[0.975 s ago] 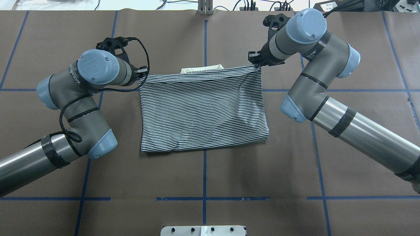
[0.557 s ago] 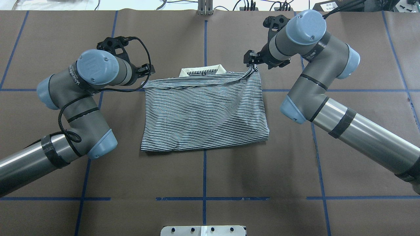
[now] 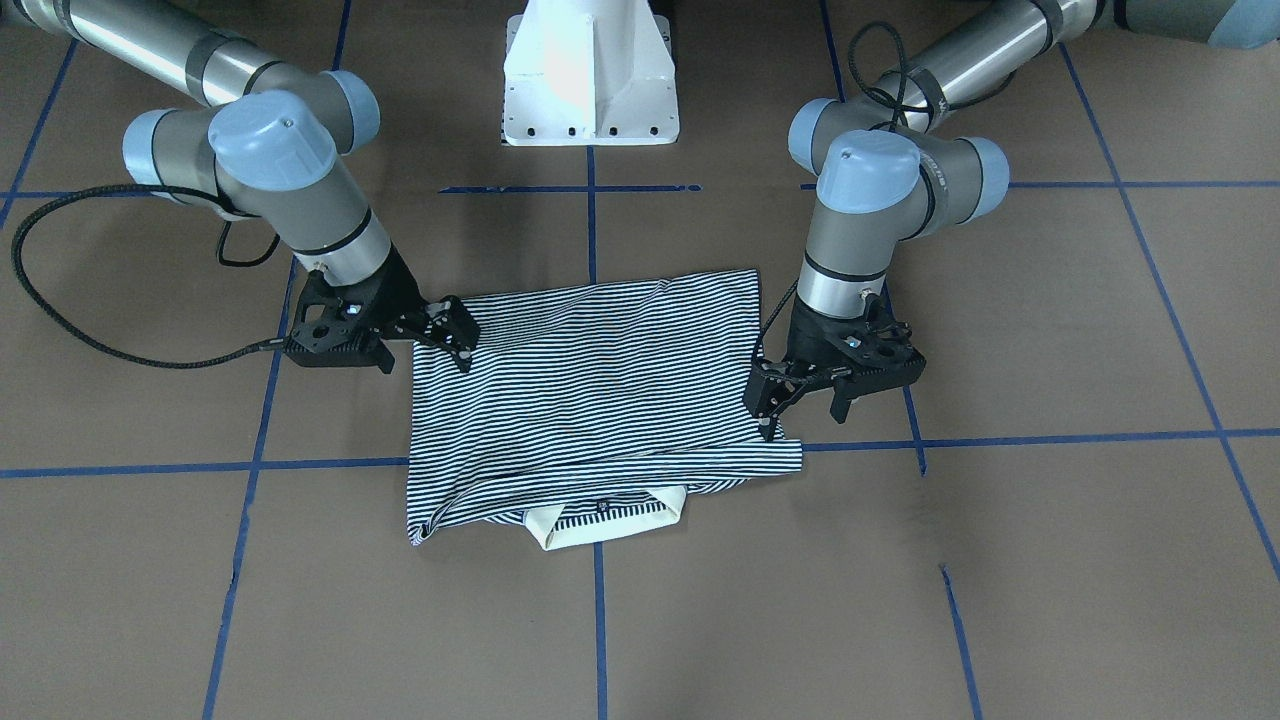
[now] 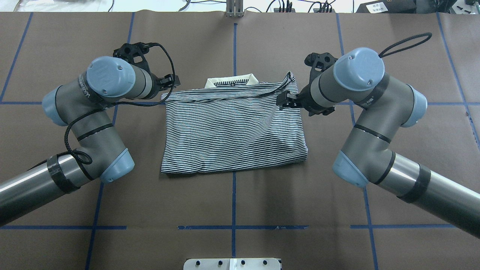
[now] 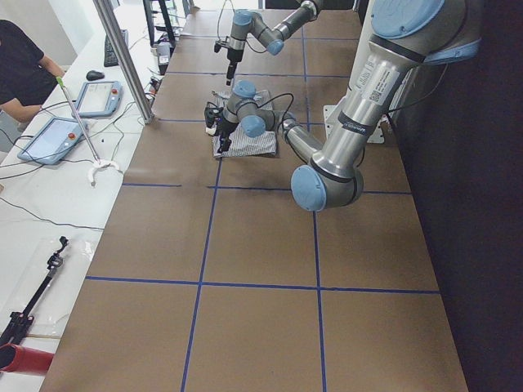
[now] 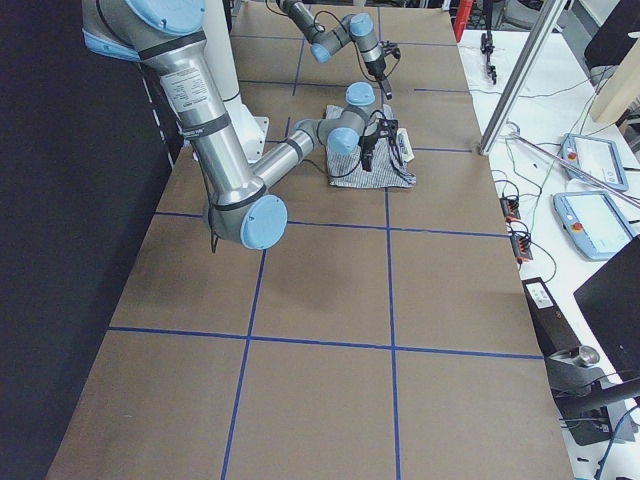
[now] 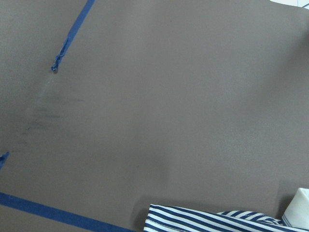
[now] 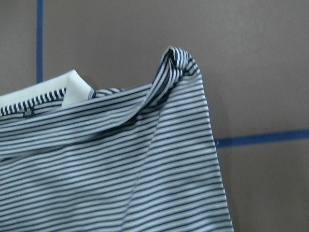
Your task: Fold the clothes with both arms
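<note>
The striped polo shirt (image 4: pixel 232 127) lies folded into a rectangle on the brown table, its cream collar (image 4: pixel 232 79) poking out at the far edge. A loose fold runs along that far edge, and the far right corner (image 8: pixel 176 58) stands up in a small peak. My left gripper (image 4: pixel 170 80) hovers open just off the shirt's far left corner; in the front-facing view this left gripper (image 3: pixel 800 405) holds no cloth. My right gripper (image 4: pixel 285 100) is open over the shirt's right edge, and in the front-facing view the right gripper (image 3: pixel 462 340) is likewise empty above the shirt (image 3: pixel 590 400).
The white pedestal base (image 3: pixel 590 70) stands at the robot's side of the table. Blue tape lines (image 4: pixel 233 45) grid the brown surface. A black cable (image 3: pixel 60 300) loops off the right arm. In the exterior left view tablets lie on a side bench.
Both grippers let go of the shirt's far edge, which dropped onto the table, baring the collar. The right arm drew back toward the robot, over the shirt's right edge. The left arm hardly moved.
</note>
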### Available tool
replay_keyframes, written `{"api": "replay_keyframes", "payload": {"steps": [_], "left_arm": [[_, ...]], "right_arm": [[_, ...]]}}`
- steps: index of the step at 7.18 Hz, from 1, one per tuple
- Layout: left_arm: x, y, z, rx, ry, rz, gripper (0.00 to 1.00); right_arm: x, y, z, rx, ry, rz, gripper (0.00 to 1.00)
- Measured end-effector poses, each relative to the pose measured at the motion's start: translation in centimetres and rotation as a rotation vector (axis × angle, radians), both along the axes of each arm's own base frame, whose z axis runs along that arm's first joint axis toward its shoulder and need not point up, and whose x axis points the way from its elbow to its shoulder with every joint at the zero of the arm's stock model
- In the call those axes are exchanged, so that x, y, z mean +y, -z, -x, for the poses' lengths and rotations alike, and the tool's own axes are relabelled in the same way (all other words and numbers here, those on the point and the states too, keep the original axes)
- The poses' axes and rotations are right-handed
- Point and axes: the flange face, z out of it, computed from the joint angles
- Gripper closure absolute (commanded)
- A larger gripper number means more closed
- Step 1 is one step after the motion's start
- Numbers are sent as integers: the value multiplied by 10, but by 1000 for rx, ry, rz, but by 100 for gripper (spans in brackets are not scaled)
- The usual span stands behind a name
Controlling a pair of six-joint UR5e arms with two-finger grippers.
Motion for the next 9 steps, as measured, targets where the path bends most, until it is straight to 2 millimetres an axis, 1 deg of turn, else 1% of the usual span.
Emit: {"api": "replay_keyframes", "payload": {"steps": [1, 2, 3, 6, 7, 8, 9], "left_arm": [[1, 4, 1, 8, -1, -5, 0], [2, 8, 2, 15, -1, -10, 0], [4, 12, 4, 23, -1, -15, 0], [6, 20, 6, 36, 0, -20, 0], [7, 21, 7, 39, 1, -22, 0], [7, 23, 8, 40, 1, -23, 0], [8, 23, 8, 41, 1, -24, 0]], "right_arm": [[26, -8, 6, 9, 7, 50, 0], [43, -17, 14, 24, 20, 81, 0], [53, -27, 20, 42, 32, 100, 0], [66, -51, 31, 90, 53, 132, 1], [68, -58, 36, 102, 59, 139, 3], [69, -62, 40, 109, 64, 143, 16], [70, -62, 42, 111, 67, 144, 36]]}}
